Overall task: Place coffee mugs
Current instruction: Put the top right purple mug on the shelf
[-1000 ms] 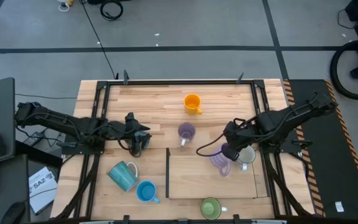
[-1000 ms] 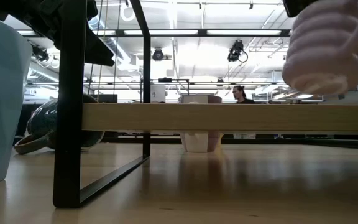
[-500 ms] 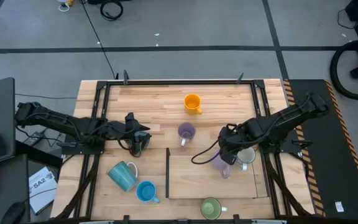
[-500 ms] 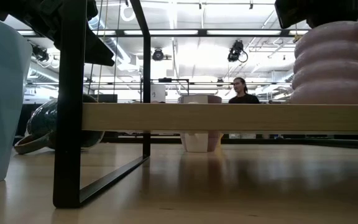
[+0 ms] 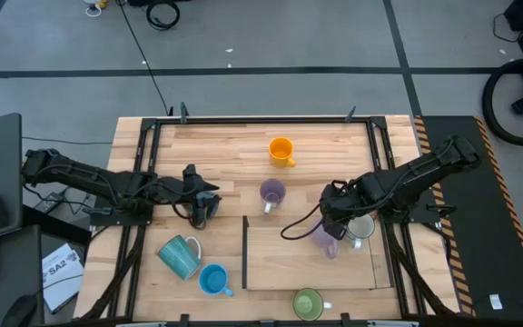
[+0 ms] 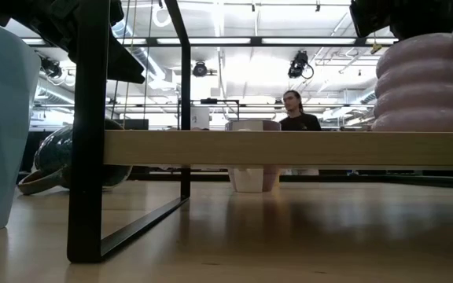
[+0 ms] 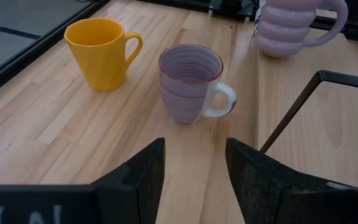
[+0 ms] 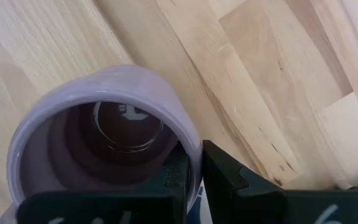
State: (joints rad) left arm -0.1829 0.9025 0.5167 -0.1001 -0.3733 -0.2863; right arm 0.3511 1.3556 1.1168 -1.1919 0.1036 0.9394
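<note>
My right gripper (image 5: 330, 223) is shut on a pale purple ribbed mug (image 5: 323, 241) that stands on the raised wooden board (image 5: 289, 263); the low view shows the ribbed mug (image 6: 427, 86) upright on the board's top. A white mug (image 5: 361, 227) stands just to its right. My left gripper (image 7: 194, 168) is open and waits at the table's left, over a dark teal mug (image 6: 61, 161); it faces the orange mug (image 7: 101, 53) and the striped purple mug (image 7: 188, 81). A teal mug lies on its side, and bright blue (image 5: 213, 279) and green (image 5: 308, 302) mugs stand near the near edge. My right gripper holds the ribbed mug by its rim (image 8: 188, 146), one finger (image 8: 178, 177) inside the mug and one finger (image 8: 219, 174) outside. The fingers come from above, pointing down. The mug is upright, and its base meets the board's top in the low view.
A black metal frame (image 6: 89, 134) carries the raised board and edges the table. The board's left part (image 5: 275, 250) is bare wood. A person (image 6: 293, 114) shows in the room far behind the table.
My right gripper has gone down with the ribbed mug. The mug hung tilted and clear above the board a second ago; now it stands upright with its base on the board.
</note>
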